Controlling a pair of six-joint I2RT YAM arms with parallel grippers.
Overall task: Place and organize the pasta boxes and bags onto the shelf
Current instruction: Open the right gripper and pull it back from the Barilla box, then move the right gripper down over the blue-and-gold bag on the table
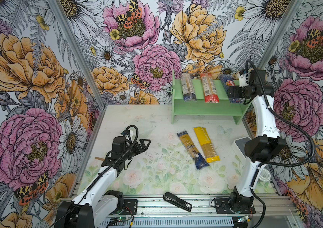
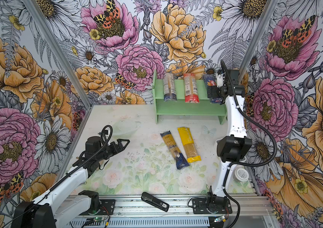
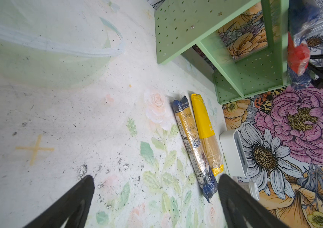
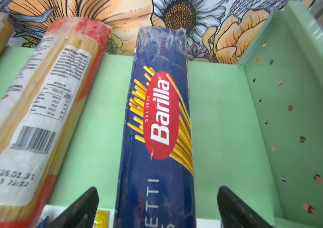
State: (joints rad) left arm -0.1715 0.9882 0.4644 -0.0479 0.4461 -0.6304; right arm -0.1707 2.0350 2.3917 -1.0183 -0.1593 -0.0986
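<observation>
**Blue Barilla box [image 4: 156, 118] lying on the shelf [image 1: 197, 88]**

Nearest, the left end effector [image 1: 146, 142] is hovering, jaws apart. The blue-gold pack [image 1: 191, 149] and yellow pack [image 1: 206, 144] are lying side by side on the surface [image 1: 137, 122]. Behind, the shelf's top tier is holding the clear pack [image 1: 187, 87], red pack [image 1: 209, 88] and Barilla box. The right end effector [image 4: 157, 188] is straddling the box, jaws apart; backing straight out should avoid skewing it.

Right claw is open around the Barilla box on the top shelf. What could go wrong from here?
1. The Barilla box overhangs the front edge of the shelf with the right claw straddling it; a crooked retreat may drag it off.
2. The red-ended pack lies close beside it, also overhanging; a swing that way might knock it.
3. The yellow pack and blue-gold pack appear to touch on the table; gripping one probably shifts the other.
</observation>
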